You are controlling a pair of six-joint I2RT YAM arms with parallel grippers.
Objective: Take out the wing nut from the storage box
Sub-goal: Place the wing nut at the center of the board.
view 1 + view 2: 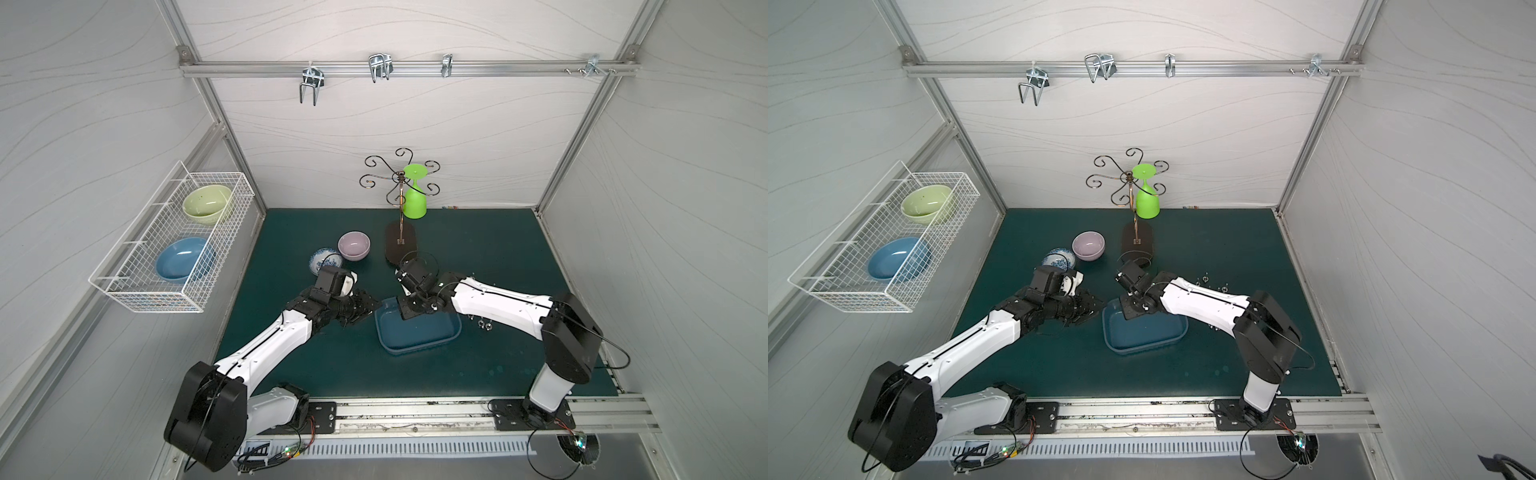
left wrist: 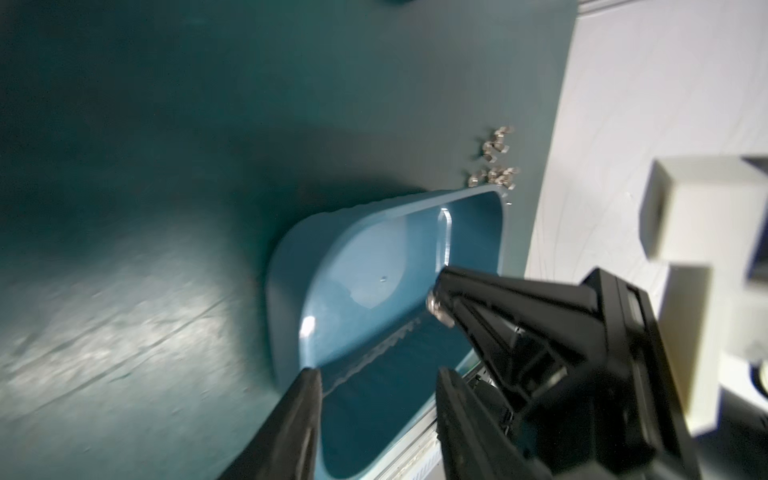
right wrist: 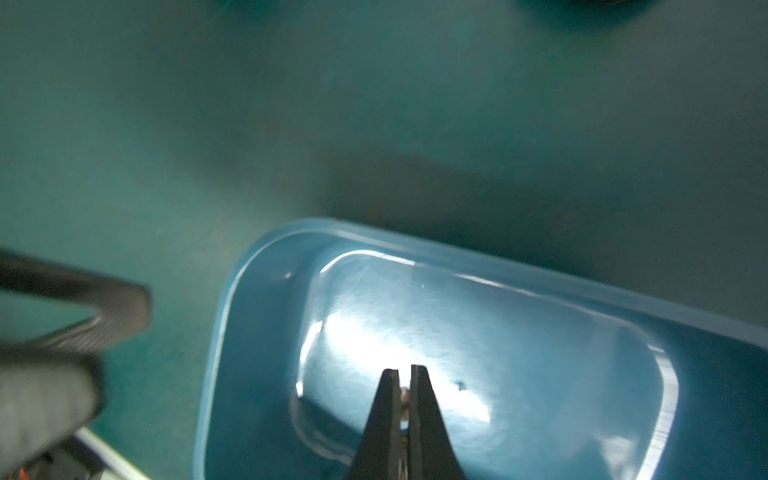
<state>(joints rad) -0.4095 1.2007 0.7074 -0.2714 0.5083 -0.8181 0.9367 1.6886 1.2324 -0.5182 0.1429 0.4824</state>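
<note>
Right gripper (image 3: pixel 405 371), one wing nut (image 3: pixel 404 400), one box (image 3: pixel 376 237)

you had bright, even light in both top views, bowed at the edges, while your wrist views were dim and blurred, with glare inside the storage box (image 3: pixel 266 332).

The box (image 1: pixel 415 337) is a shallow dark-blue rectangular tub with rounded corners, sitting upright and slightly askew on the mat (image 1: pixel 332 374). The nut (image 2: pixel 435 304), small and silvery, is pinched between the right gripper's (image 3: pixel 404 370) tips over the box's inside.
</note>
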